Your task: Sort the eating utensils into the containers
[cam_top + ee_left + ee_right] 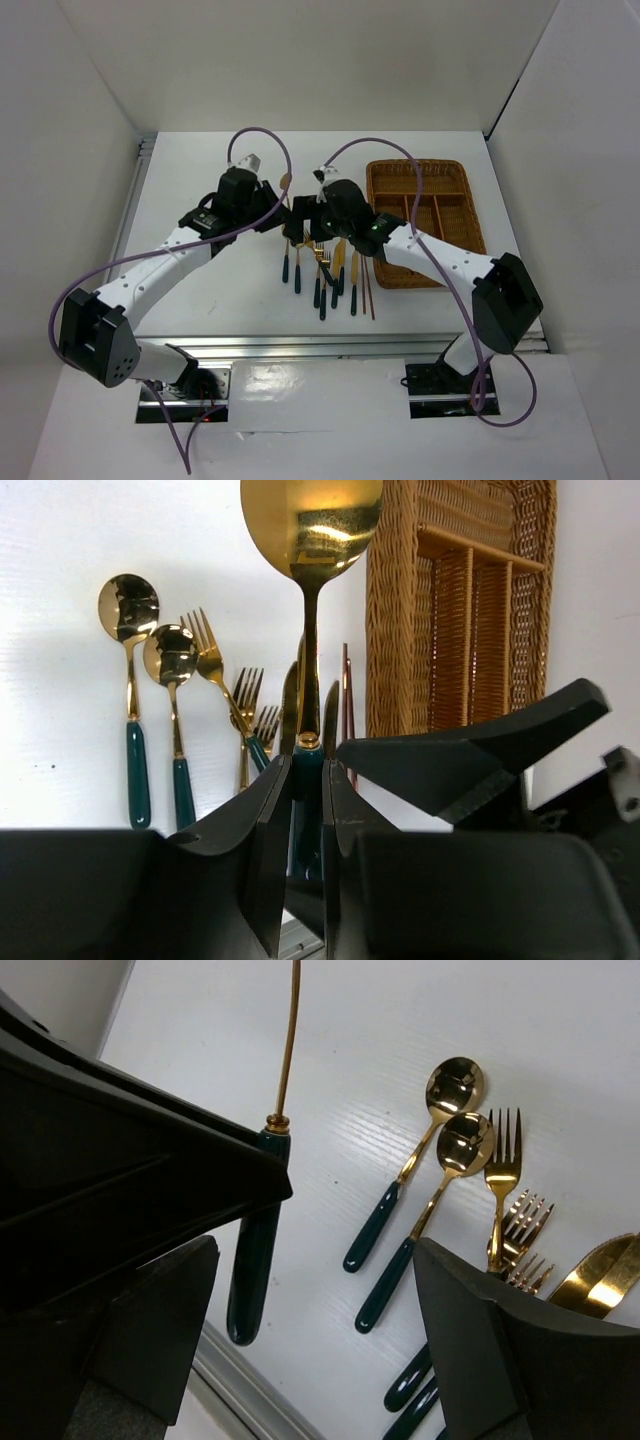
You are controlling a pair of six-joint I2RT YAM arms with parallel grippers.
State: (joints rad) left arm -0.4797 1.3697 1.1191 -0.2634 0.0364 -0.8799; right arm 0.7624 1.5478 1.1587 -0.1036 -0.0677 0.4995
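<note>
Right, my left gripper (308, 780) was clamped on the spoon (311, 540) at the top of its green handle, just under the gold collar. The bowl pointed to 12 o'clock in the left wrist view. My right gripper (315, 1290) stood wide open, 1 finger on each side of the lower handle and, as far as I could see, touching neither side.

I read it as a handover in mid-air above the table (220, 190). The handle hung nearer my 9 o'clock finger than my 3 o'clock one, so I judged a small sideways nudge was due before closing. That way both pads would meet it together rather than knock it askew. The sound grip looked to be on the green part, below the left fingers, square across it. The left jaws, I reckoned, should let go only once the right ones were firm, since that glossy handle would probably swivel in a loose pinch.

The wicker tray (372, 205) lay at 3 o'clock from the handover in the top view, its long compartments apparently bare. The loose utensils (322, 280) and the chopsticks (368, 285) lay at 6 o'clock. I figured the spoon wanted laying lengthwise along 1 compartment.
</note>
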